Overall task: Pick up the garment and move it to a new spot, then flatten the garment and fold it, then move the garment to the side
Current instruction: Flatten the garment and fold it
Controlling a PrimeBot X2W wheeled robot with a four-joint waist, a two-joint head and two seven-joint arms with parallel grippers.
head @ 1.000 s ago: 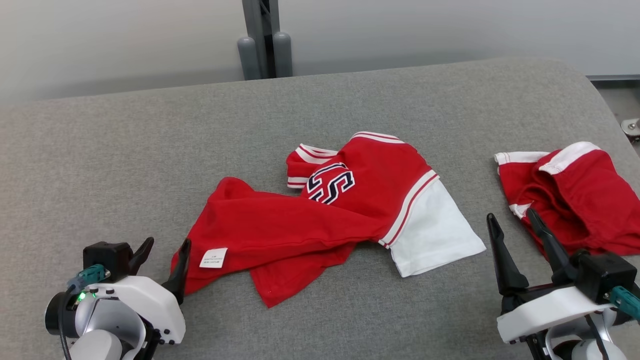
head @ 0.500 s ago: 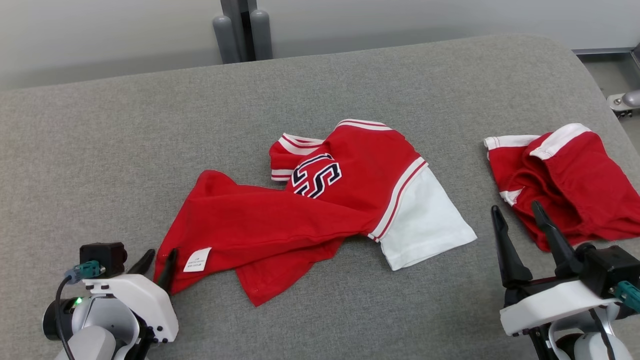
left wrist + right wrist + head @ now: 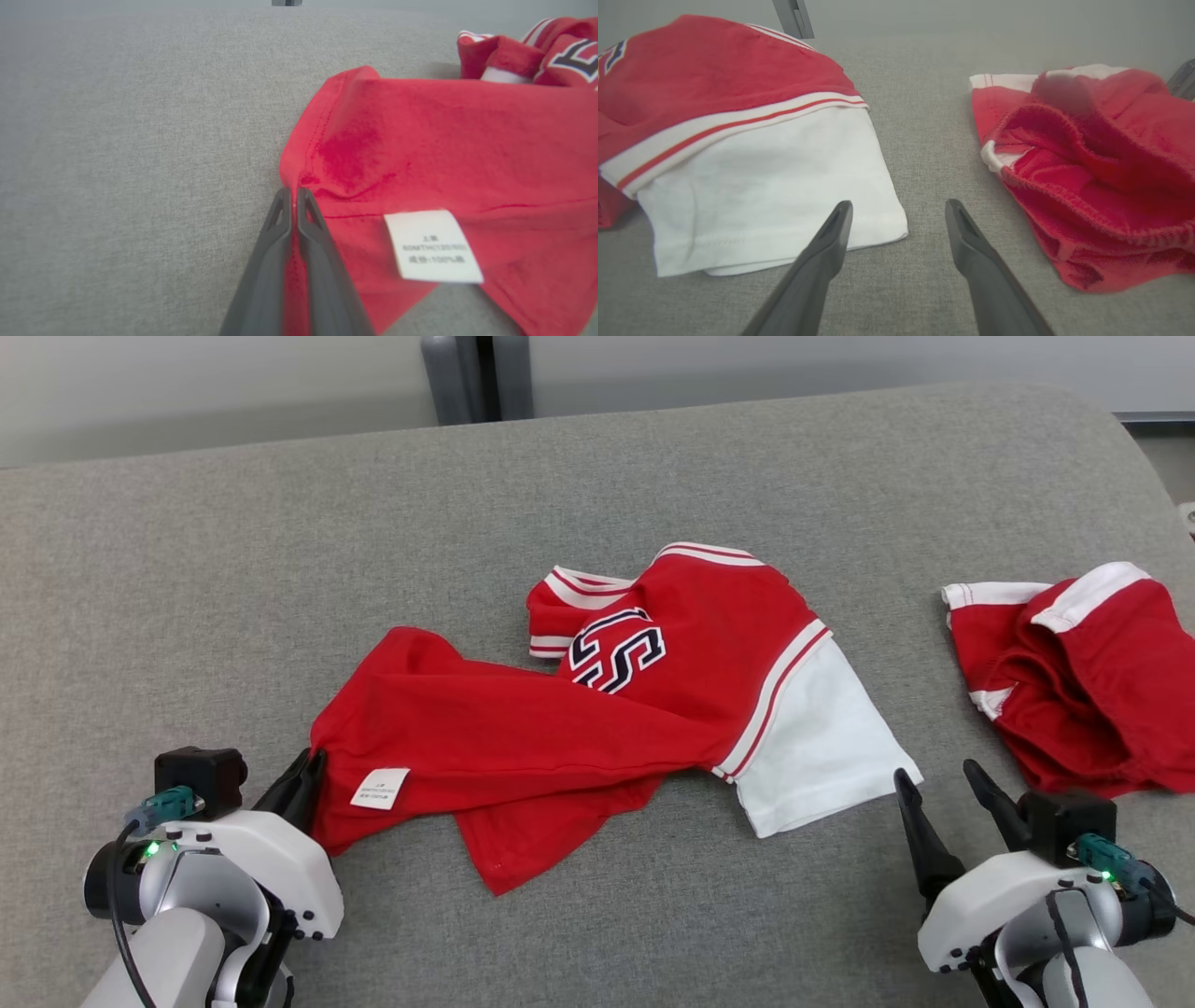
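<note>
Fabric, grey and coarsely woven, covers the broad padded surface (image 3: 653, 457), rounded at its far corner; the garment (image 3: 523, 737), a soft red jersey shirt, lies on it crumpled and twisted, its body drawn into long diagonal folds. One short sleeve (image 3: 812, 747) at the garment's right end is plain white, flat and roughly square, joined to the red by white and red striped trim; a navy letter patch (image 3: 616, 649) outlined in white sits on the garment's upper part, beside a bunched striped cuff. A small white care label (image 3: 378, 788) with tiny print lies turned outward near the garment's left end; in the left wrist view the label (image 3: 432, 245) shows just beside the stitched hem.

The left gripper (image 3: 303, 775) meets the garment at that left end, its slim dark fingers pressed together on the red hem; in the left wrist view, the left gripper (image 3: 294, 191) shows a thin fold of red cloth pinched between them. The right gripper (image 3: 935, 773) sits just off the garment's white sleeve, fingers spread wide and holding nothing; a second red piece (image 3: 1092, 681), with white bands and thick rumpled seams, lies heaped apart from the garment, beyond its right end. A dark grey post (image 3: 476, 378) stands behind the garment, past the surface's far edge.
</note>
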